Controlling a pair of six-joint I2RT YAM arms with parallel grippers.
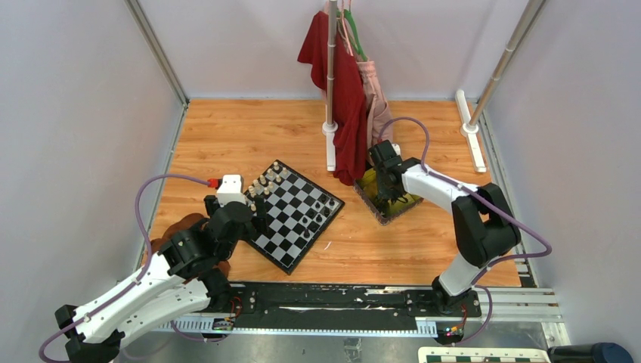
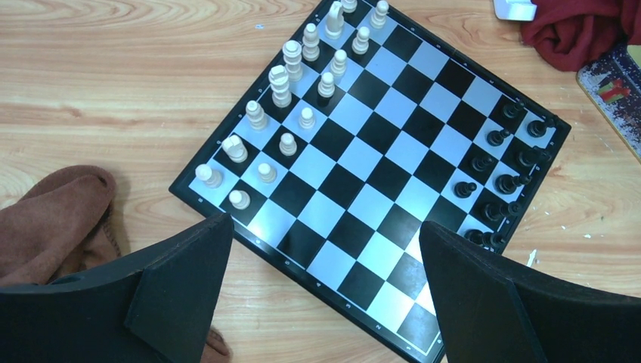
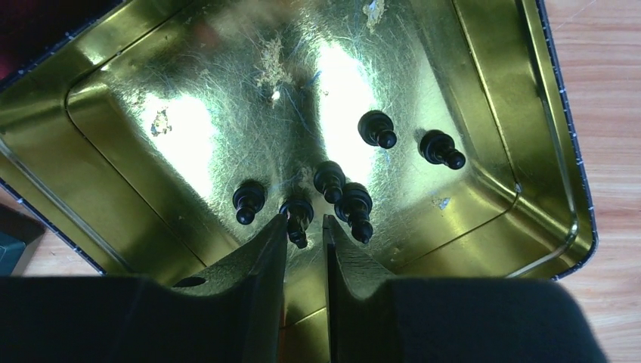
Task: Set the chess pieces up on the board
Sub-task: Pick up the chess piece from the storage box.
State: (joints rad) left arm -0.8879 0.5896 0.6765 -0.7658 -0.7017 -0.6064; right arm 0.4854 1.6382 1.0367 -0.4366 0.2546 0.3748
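The board [image 1: 302, 227] lies turned like a diamond on the wooden table. Cream chess pieces [image 2: 291, 76] fill its far-left rows and black ones [image 2: 499, 181] stand along its right side. My left gripper [image 2: 323, 223] hovers open over the board's near edge, with nothing between its fingers. My right gripper [image 3: 305, 219] reaches down into the gold tray [image 3: 491, 76]. Its jaws are drawn in close around a black chess piece [image 3: 298, 214] that stands on the tray floor. Several more black pieces [image 3: 376, 128] stand around it.
A brown cloth [image 2: 53, 219] lies beside the board's left corner, under my left arm. Red and pink garments [image 1: 344, 98] hang from a stand [image 1: 330, 128] behind the board and reach the tray's edge. A white rail [image 1: 472, 144] lies at the back right.
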